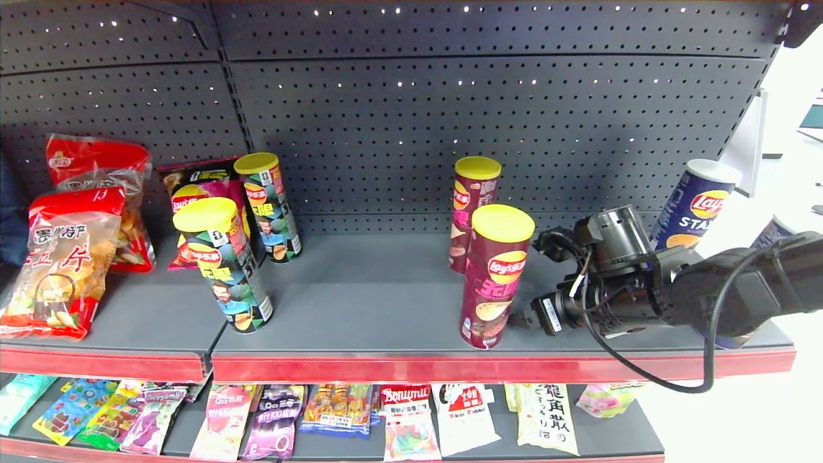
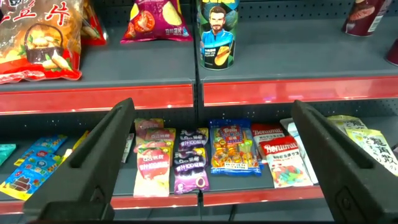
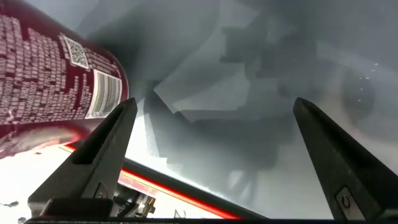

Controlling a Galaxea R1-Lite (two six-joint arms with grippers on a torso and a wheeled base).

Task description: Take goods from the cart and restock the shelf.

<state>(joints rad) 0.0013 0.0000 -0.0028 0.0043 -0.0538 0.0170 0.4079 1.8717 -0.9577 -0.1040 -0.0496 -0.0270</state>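
- the maroon can (image 1: 496,276) at the upper shelf's (image 1: 360,368) front edge is showing a round logo over large characters; its side is carrying fine print, a square code and a barcode (image 3: 106,93);
- the blue can (image 1: 696,206) at that shelf's right end is bearing a logo above capital letters;
- the red bag (image 1: 61,263) at the left end is displaying large characters;
- packets (image 1: 405,418) on the lower shelf (image 1: 617,437) are showing printed names.

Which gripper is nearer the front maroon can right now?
Right. The right gripper is over the shelf just beside the front maroon can, jaws open. The left gripper hangs off the shelf, facing the lower candy row.
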